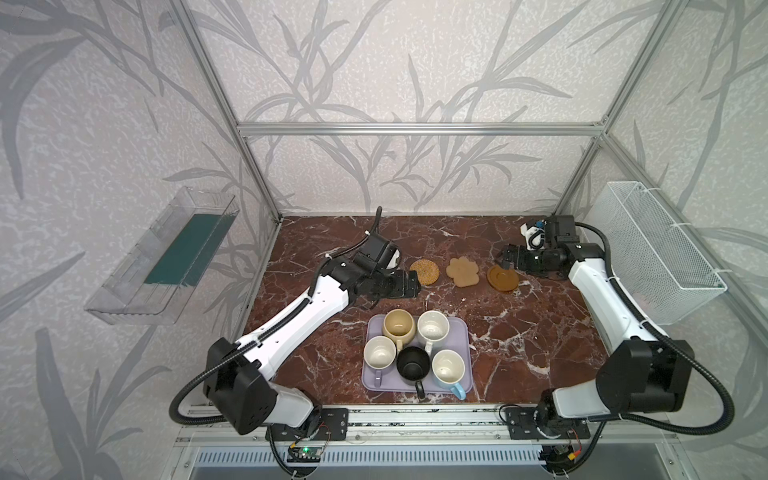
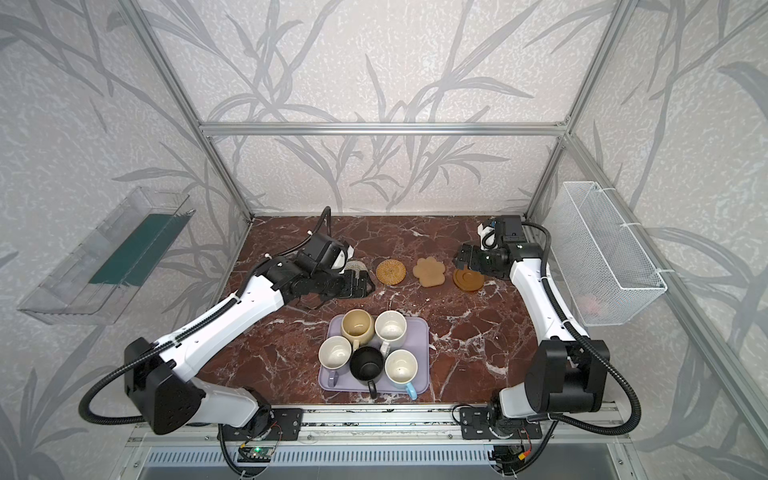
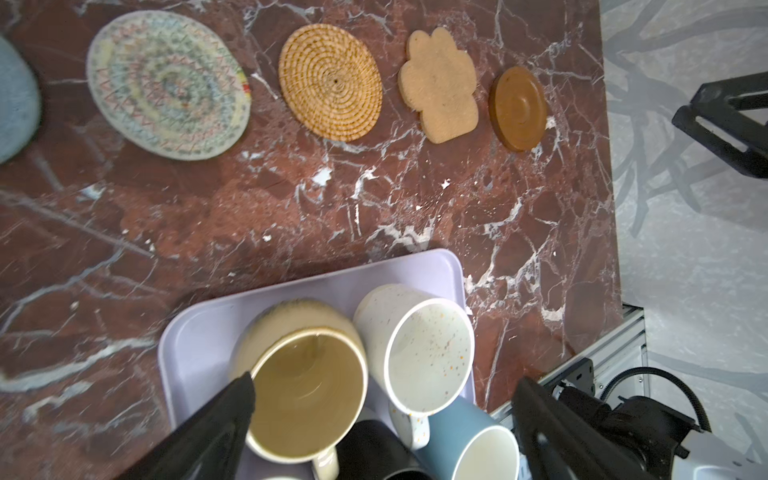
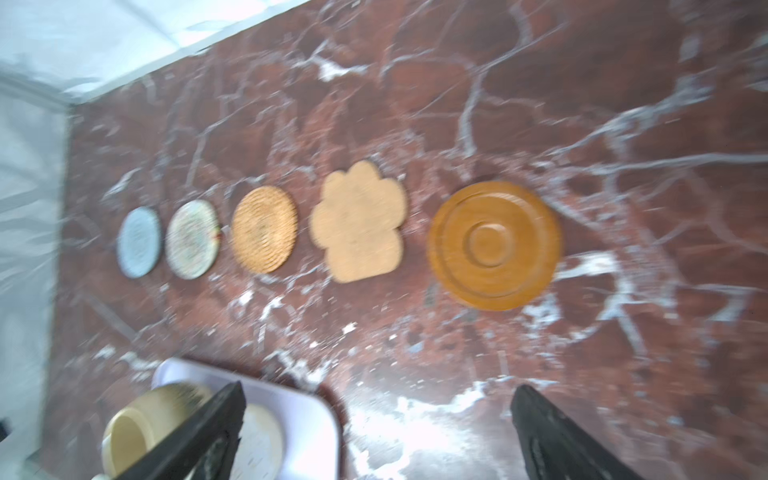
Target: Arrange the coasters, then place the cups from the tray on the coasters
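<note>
Left end effector (image 3: 384, 380): you have it spread wide and empty, at 9 o'clock of the golden rattan coaster (image 1: 424, 272).
Right end effector (image 4: 378, 388): spread wide and empty, at 12 o'clock of the brown saucer coaster (image 1: 503, 277).
Coasters (image 4: 357, 220): five in a row on the tabletop (image 1: 540, 332).
Cups (image 1: 399, 328): all on the tray (image 1: 459, 332), at 6 o'clock of the row.

The table (image 1: 519, 332) looks like polished red-brown marble, shiny and white-veined. The golden coaster (image 3: 330, 82) is rough coiled rattan. The cream coaster (image 3: 168, 85) beside it is woven cloth. The paw coaster (image 3: 440, 83) is matt and grainy, like cork, and the brown coaster (image 4: 494, 245) looks like smooth, glossy wood. The lavender tray (image 3: 199, 332) seems smooth matt plastic, and the speckled cup (image 3: 428, 353) glazed ceramic. At the frame's right, the basket (image 1: 656, 257) is white wire mesh.
</note>
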{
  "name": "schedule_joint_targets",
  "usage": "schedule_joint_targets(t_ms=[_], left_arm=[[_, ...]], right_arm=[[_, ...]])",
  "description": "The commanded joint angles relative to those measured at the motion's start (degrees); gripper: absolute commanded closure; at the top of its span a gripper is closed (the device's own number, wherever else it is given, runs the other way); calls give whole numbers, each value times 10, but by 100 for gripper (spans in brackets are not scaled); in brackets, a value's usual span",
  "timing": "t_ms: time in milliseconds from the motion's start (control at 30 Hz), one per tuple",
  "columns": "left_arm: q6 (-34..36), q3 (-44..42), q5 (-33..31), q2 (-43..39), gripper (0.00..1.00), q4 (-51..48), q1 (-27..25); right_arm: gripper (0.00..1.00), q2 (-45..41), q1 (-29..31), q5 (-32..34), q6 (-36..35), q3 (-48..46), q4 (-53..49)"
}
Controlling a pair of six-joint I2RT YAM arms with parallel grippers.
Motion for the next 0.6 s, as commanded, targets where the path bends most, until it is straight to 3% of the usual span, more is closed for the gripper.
schedule_joint_targets(t_ms=[0, 233, 367, 567], left_arm=[[5, -26, -51, -30, 1, -66, -8], [-15, -85, -105, -55, 1, -61, -41], [-21, -103, -108, -48, 2, -57, -51], [-34, -108, -126, -23, 3, -50, -71]], right_arm=[[1, -53, 27, -85, 3, -27, 7], [1, -148, 95, -102, 16, -150, 115], [1, -173, 142, -53, 2, -146, 85], [1, -192, 202, -34, 1, -145, 73]])
